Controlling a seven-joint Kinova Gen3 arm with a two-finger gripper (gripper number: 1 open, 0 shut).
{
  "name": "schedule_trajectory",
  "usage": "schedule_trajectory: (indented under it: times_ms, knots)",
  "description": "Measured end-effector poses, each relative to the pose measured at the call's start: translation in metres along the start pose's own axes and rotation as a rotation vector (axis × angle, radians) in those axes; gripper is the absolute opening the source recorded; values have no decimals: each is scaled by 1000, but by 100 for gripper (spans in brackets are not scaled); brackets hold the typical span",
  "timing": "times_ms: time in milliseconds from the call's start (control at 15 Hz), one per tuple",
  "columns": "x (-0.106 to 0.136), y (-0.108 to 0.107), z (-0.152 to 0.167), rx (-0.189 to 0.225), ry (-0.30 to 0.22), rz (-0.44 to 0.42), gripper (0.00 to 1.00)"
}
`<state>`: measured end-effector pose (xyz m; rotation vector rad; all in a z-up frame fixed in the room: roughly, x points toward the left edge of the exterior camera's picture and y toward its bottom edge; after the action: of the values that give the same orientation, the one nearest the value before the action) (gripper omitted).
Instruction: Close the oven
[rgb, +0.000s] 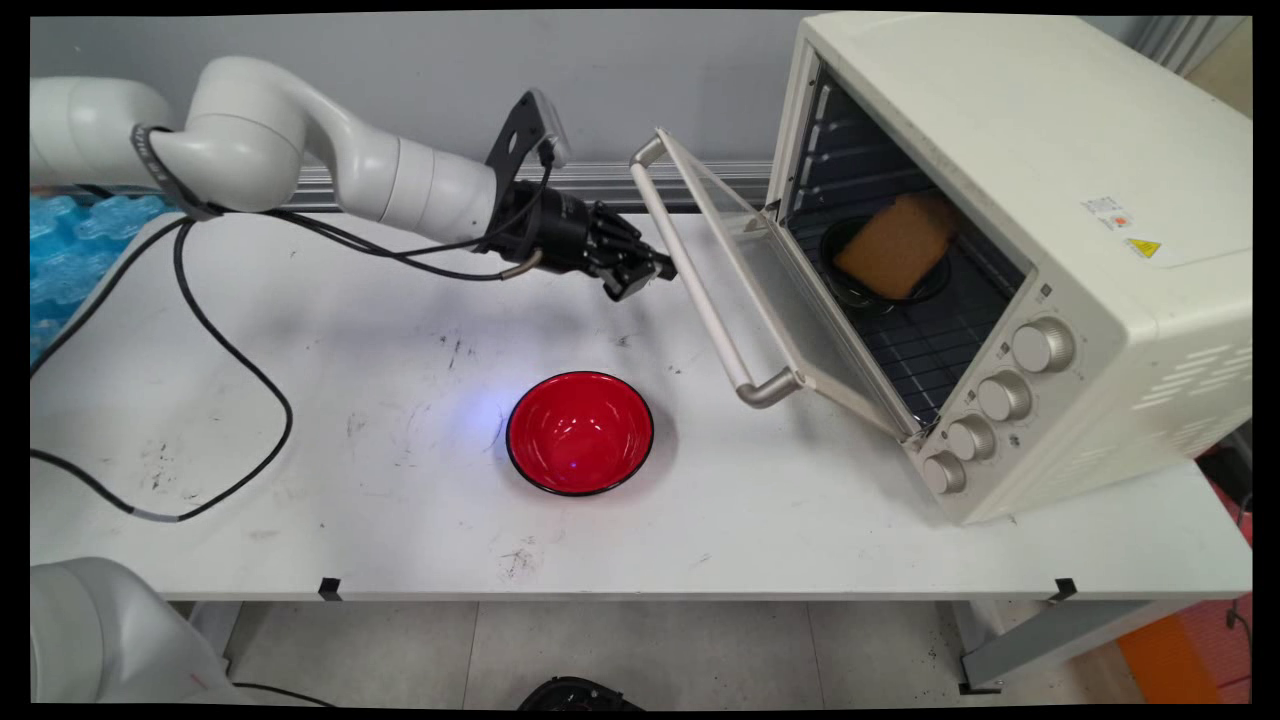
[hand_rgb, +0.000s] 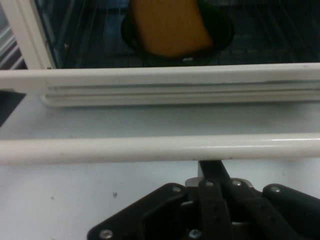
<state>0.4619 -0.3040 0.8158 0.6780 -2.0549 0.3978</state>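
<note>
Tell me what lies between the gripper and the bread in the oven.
The open oven door and its handle bar lie between the gripper and the bread. The hand view shows it best: bar, then door, then bread on its dark dish.

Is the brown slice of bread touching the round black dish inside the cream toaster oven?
Touching: the main view shows the bread lying on the dish inside the oven.

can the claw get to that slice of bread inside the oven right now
Probably yes. The oven door hangs open and the bread lies uncovered in a dark dish on the rack. The claw sits just outside the door's handle, which it would have to pass over first.
</note>
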Motion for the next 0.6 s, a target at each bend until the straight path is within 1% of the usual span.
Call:
schedule_trajectory:
  times_ms: [600]
  knots:
    - [19,-8,11,6,43,19,0]
